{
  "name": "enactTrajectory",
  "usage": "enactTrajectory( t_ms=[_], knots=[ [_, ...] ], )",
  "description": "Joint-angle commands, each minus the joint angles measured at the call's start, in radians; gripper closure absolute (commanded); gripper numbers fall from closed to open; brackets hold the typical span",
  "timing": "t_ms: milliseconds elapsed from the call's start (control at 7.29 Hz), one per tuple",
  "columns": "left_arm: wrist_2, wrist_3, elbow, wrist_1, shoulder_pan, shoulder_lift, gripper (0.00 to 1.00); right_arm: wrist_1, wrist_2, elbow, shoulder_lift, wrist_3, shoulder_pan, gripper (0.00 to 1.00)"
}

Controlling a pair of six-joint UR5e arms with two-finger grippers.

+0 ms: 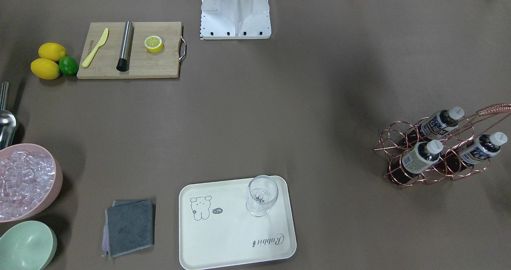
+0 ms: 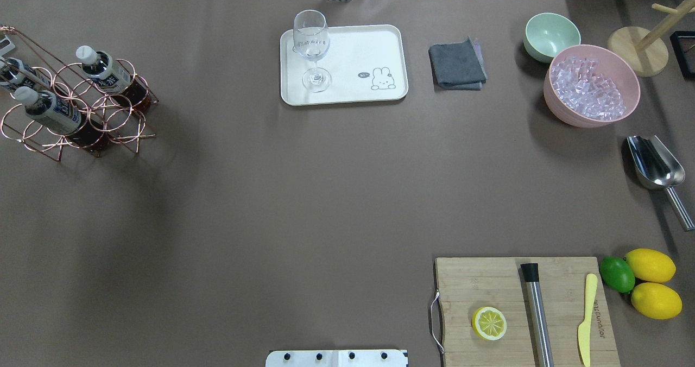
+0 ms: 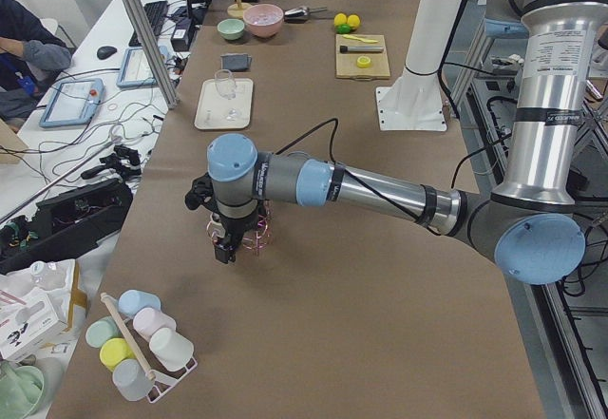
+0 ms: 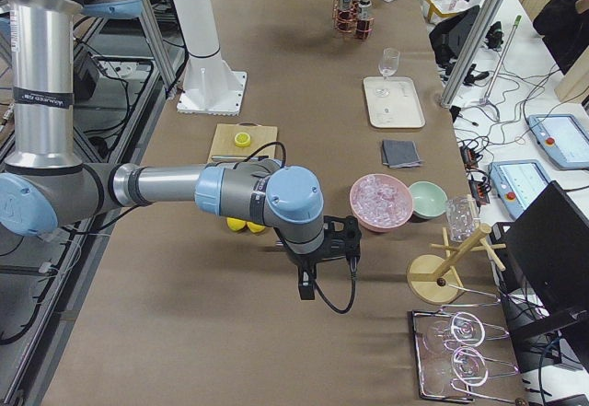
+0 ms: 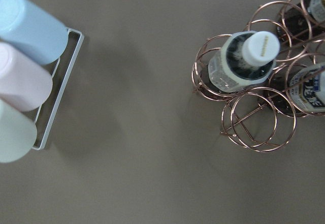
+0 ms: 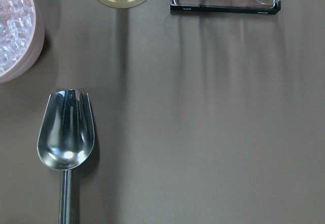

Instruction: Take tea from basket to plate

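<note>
The plate (image 1: pixel 231 238) reads "Rabbit"; lettering on the tea (image 1: pixel 420 158) is unreadable.

Even overhead light, soft shadows

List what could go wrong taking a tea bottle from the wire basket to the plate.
1. The tea bottles stand inside the rings of the wire basket; lifting one off-axis may snag it and drag the basket.
2. A wine glass stands on the plate; a careless placement could topple it.
</note>
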Motion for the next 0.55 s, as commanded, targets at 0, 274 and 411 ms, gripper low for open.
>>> enactTrajectory(
  t_ms=[0, 274, 411],
  knots=[
    [0.026, 0.278, -0.042, 0.077, 0.038, -0.079, 0.02, 0.0, 0.001, 0.0, 0.0, 0.0, 0.005, 0.0],
    [0.024, 0.39, -0.063, 0.095, 0.101, -0.131, 0.02, 0.0, 0.001, 0.0, 0.0, 0.0, 0.005, 0.0],
    [0.017, 0.419, -0.071, 0.095, 0.127, -0.157, 0.03, 0.0, 0.001, 0.0, 0.0, 0.0, 0.006, 0.0]
  ],
)
